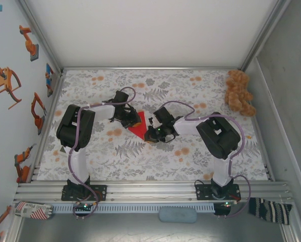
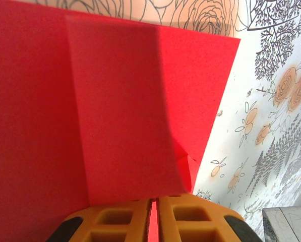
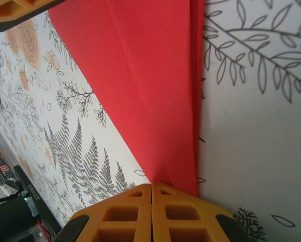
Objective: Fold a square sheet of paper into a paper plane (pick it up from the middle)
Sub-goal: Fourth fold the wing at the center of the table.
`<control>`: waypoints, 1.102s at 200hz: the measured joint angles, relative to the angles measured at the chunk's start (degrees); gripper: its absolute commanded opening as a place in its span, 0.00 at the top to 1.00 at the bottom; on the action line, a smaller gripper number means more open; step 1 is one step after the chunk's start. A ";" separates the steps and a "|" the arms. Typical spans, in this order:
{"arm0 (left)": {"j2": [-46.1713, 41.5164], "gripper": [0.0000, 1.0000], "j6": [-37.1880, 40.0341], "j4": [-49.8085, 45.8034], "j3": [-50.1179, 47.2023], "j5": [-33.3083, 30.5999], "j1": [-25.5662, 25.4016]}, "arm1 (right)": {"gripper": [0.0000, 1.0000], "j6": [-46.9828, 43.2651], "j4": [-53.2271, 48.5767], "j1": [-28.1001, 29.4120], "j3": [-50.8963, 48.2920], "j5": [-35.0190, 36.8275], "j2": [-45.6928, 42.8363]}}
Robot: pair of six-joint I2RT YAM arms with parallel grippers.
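L gripper (image 2: 154,209) presses on folded red sheet (image 2: 115,101), jaws nearly closed. R gripper (image 3: 151,194) closed at sheet's tip, bottom centre; hold unclear.

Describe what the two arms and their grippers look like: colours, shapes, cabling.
Both the left arm and the right arm have white links, bulky black joint housings and black base plates, with a purple cable looped along each. The left gripper and the right gripper have orange fingers moulded with rectangular recesses and black corner pieces.
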 measured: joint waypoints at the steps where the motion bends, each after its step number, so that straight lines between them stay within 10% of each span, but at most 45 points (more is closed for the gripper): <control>1: 0.00 0.86 0.00 0.00 0.00 0.00 0.00 | 0.93 0.00 0.00 0.00 0.00 0.00 0.00; 220: 0.13 0.86 0.02 0.00 0.04 0.22 0.00 | 0.96 -0.39 0.68 -1.53 8.44 0.90 6.23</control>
